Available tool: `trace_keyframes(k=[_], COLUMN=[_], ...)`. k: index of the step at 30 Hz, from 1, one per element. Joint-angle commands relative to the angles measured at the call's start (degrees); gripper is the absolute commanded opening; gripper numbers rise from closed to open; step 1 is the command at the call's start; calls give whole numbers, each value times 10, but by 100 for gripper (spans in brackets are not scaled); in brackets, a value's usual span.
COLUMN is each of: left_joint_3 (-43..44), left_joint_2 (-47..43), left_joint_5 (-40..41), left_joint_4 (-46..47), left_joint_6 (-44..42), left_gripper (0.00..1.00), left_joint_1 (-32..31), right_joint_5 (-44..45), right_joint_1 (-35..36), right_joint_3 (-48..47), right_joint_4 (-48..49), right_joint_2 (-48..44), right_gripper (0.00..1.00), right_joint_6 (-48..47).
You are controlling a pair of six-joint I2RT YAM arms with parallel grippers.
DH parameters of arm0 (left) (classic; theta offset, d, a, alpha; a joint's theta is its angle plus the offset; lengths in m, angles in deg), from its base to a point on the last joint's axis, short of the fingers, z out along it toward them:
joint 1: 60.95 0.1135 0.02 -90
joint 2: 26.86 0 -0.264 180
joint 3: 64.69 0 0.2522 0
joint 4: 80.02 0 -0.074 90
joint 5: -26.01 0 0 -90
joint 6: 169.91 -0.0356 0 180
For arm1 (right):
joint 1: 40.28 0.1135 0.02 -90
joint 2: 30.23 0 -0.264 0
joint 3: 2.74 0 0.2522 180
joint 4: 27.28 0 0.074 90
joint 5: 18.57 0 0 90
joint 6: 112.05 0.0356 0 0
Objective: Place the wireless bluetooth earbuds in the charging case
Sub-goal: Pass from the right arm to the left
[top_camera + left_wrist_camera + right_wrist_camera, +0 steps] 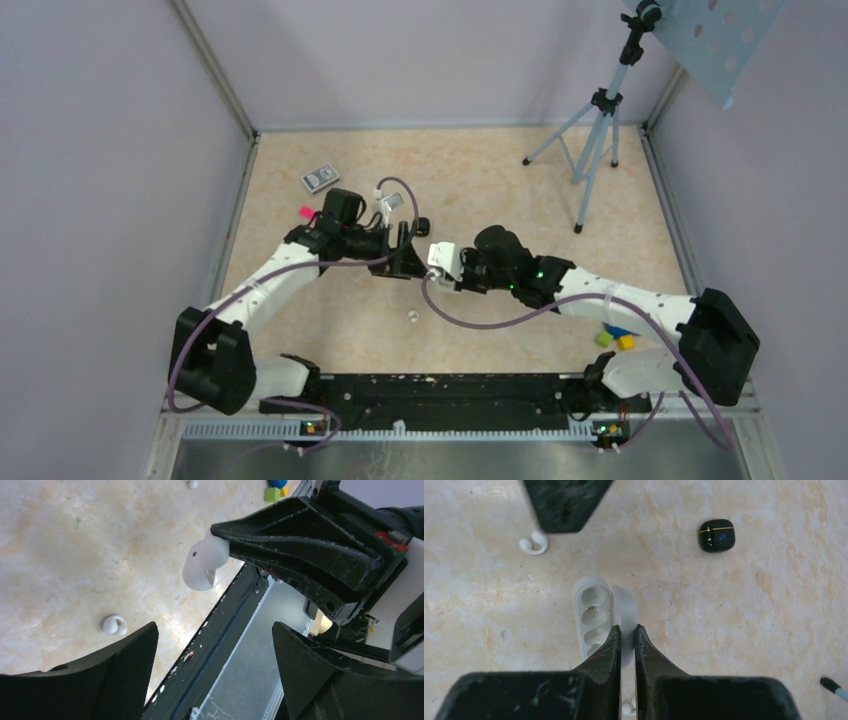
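Observation:
The charging case [596,615] is white, open, with empty wells, held above the table. My right gripper [627,628] is shut on its lid; they also show in the top view, the gripper [447,262] and the case [440,254]. In the left wrist view the case [202,565] hangs from the right fingers. My left gripper [214,630] is open and empty, just left of the case, and shows in the top view [408,258]. One white earbud [534,544] lies on the table by a left finger, also seen in the left wrist view [115,625]. A second earbud [411,316] lies farther from the arm bases.
A small black case [716,535] lies behind the white case. A grey patterned box [319,178] and a pink piece [306,211] lie at the back left. Coloured blocks [615,338] sit by the right arm. A tripod [595,150] stands at the back right.

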Motion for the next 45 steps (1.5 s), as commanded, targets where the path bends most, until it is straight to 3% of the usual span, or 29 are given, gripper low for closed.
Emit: trace_keyframes(k=[1,9,16,37,41,45], left_joint_3=[-48,-99,-106,-75,-64,-54], left_joint_2=[-33,-51,-35,12,24,26], left_joint_5=[9,94,89,73,71,77], left_joint_4=[143,252,308,289,300,289], left_joint_6=[109,169,200,194,200,195], left_gripper=[88,80,74,46,35,18], left_joint_1=[-36,-71,-72,-84,-86,-86], right_joint_5=[60,54,51,57,58,78], right_joint_1=[5,6,6,6,6,5], right_joint_3=[-14,-12,-8,-11,-12,-16], right_joint_4=[65,83,84,75,73,70], right_joint_2=[-32,-48,-55,-63,-61,-63], right_gripper=[0,0,0,0,0,0], right_joint_6=[99,158,188,180,177,189])
